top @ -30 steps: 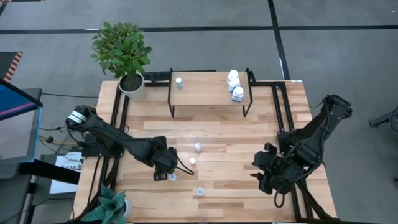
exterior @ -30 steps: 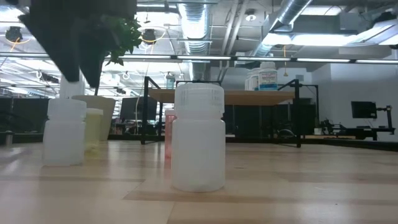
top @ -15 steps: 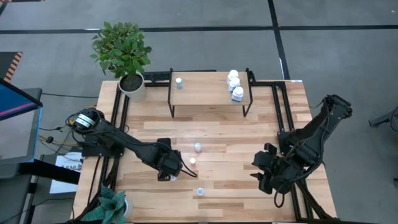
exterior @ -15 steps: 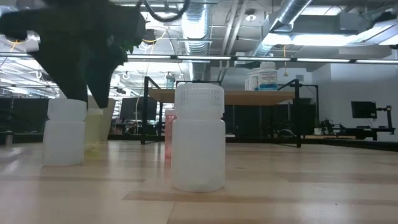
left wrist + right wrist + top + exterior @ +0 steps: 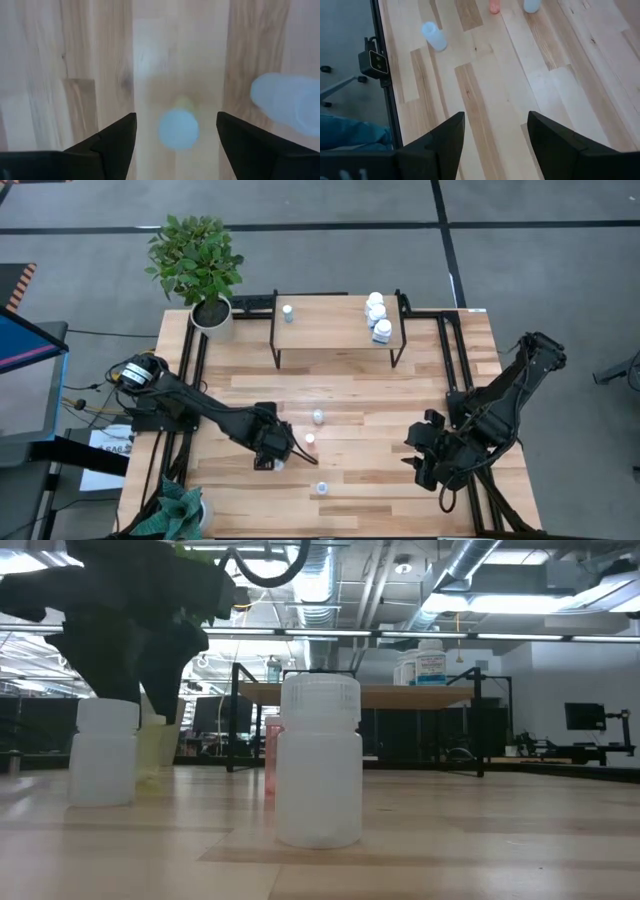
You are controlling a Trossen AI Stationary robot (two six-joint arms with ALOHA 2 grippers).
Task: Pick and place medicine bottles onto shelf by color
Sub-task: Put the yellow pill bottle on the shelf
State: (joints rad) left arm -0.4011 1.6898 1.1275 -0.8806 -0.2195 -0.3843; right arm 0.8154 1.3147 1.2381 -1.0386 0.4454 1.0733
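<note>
My left gripper (image 5: pixel 270 452) is open and points down over a thin vial with a light-blue cap and yellowish body (image 5: pixel 178 129), which stands upright on the table; one finger is on each side of it, apart from it. A stubby white bottle (image 5: pixel 287 102) stands just beside them. The low view shows the vial (image 5: pixel 152 745) behind that white bottle (image 5: pixel 104 752). The shelf (image 5: pixel 335 330) at the far edge carries one pale-capped vial (image 5: pixel 288 312) at its left end and three white bottles (image 5: pixel 377 315) at its right end. My right gripper (image 5: pixel 430 455) is open and empty over the table's right side.
A reddish vial (image 5: pixel 309 438), a pale-capped vial (image 5: pixel 317 417) and a white bottle (image 5: pixel 322 487) stand mid-table. A potted plant (image 5: pixel 211 313) stands at the far left and another plant (image 5: pixel 180 510) at the near left. Black frame rails (image 5: pixel 190 370) run along both sides.
My left gripper has moved a little toward the table's near right and gone down, so that its open fingers now stand around the yellowish vial. The bottles have stayed where they were.
</note>
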